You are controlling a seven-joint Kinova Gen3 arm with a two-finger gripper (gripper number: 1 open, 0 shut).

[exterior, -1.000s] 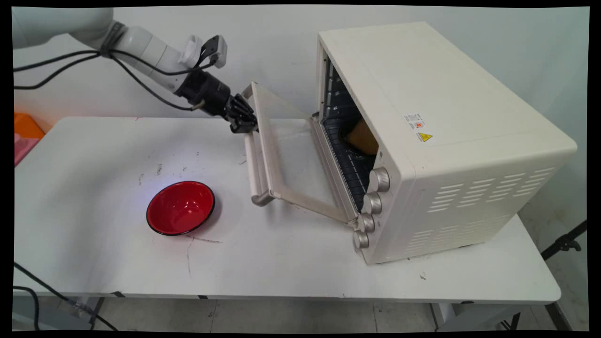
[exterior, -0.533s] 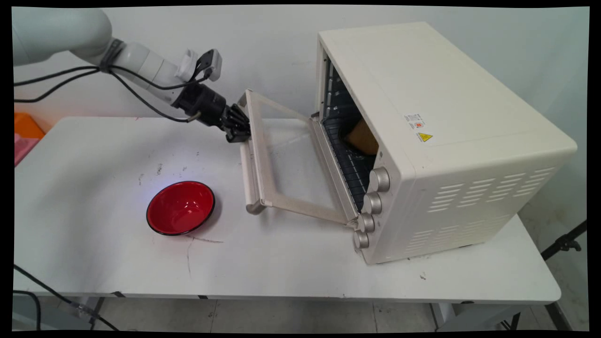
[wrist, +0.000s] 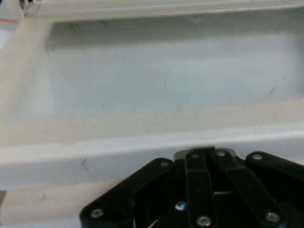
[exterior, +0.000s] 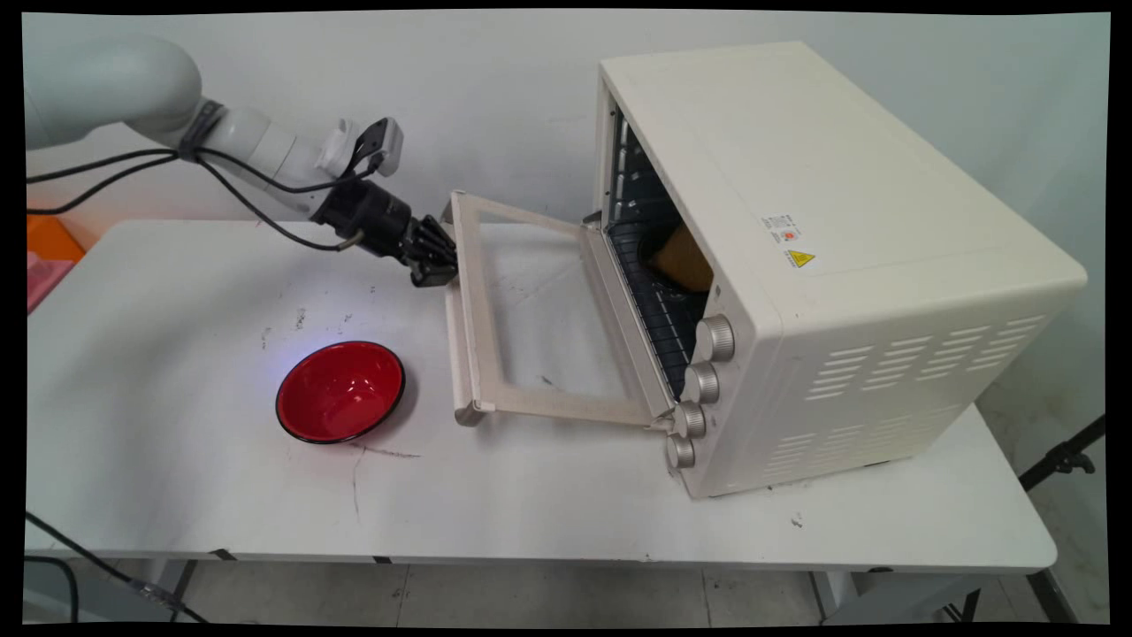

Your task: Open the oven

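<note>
- Gripper (exterior: 439, 265) on the white arm (exterior: 256, 146) meets the handle (exterior: 453, 341) of the toaster oven's door (exterior: 531, 310), at the handle's far end from the camera; the hand view shows the black linkage (wrist: 204, 190) pressed up against the cream bar (wrist: 142, 152), with the jaws shut and merely against it, not closed round it.
- Door hangs wide open, dropped nearly flat toward the table (exterior: 531, 504), hinged along the oven's lower front edge, its glass pane framed in cream.
- Toaster oven (exterior: 796, 248), cream-coloured, stands on the table with its open mouth facing the gripper; a wire rack (exterior: 659, 310) shows inside.
- Brown item (exterior: 685, 257), partly hidden, sits on the rack deep in the oven.
- Four silver knobs (exterior: 703, 385) run down the oven's front, beside the opening on the camera's side.
- Red bowl (exterior: 340, 391) with a black rim rests on the table, well apart from the oven, beyond the door's handle, upright.
- Black cables (exterior: 177, 168) trail from the arm.
</note>
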